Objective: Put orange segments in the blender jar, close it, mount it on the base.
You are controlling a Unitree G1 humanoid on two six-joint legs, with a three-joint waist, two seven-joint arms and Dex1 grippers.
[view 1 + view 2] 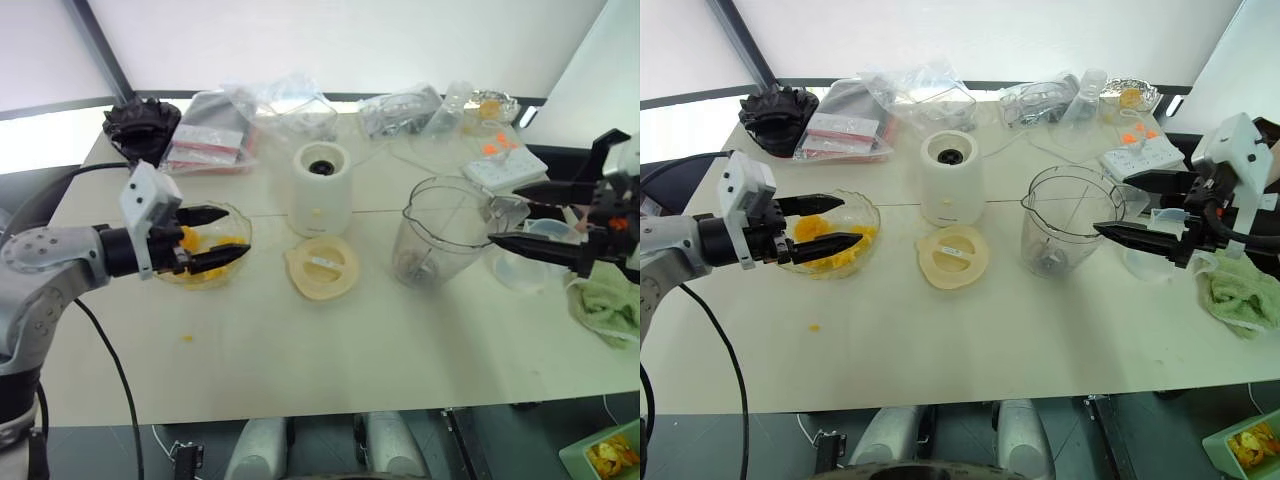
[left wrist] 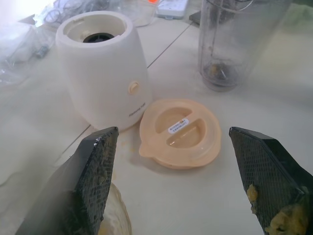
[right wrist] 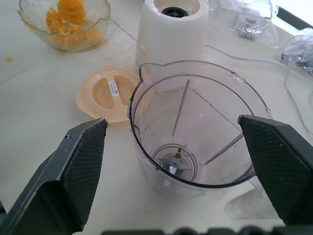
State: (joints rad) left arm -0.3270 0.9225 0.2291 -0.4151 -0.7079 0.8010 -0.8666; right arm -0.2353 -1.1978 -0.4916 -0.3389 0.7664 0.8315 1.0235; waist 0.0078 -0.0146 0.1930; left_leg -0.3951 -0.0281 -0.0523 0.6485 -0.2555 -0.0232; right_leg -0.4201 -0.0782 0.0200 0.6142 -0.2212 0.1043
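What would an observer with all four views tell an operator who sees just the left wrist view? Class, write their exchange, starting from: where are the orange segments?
Operator: Where are the orange segments?
Observer: The orange segments lie in the glass bowl, below the open left gripper.
Operator: Are any in the blender jar?
Observer: None. Seen from above, the blender jar holds just its blade.
Operator: Where is the other arm?
Observer: The right gripper hangs open beside the jar, not touching it.
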